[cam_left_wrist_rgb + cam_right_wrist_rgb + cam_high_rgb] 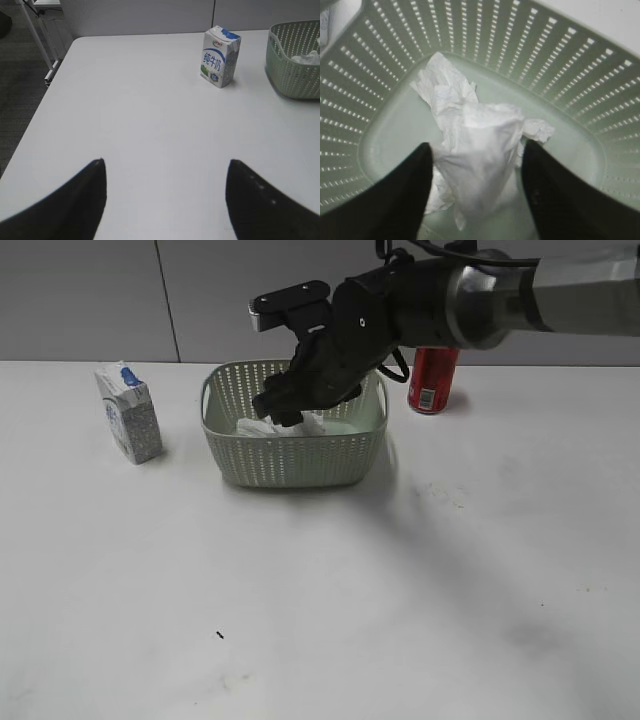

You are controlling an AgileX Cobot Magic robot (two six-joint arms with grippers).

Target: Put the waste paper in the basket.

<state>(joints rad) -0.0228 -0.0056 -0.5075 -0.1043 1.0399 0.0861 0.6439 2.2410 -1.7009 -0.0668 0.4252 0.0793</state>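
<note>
Right gripper is down inside the basket, jaws opening wide to let go of the waste paper. Left gripper hangs well off from the basket, jaws spread wide, nothing between them.

Basket cut off at edge

A white-and-blue patterned cardboard milk carton stands upright on the white table. A red metal drinks can stands upright near the table's far edge, well apart from the carton.
</note>
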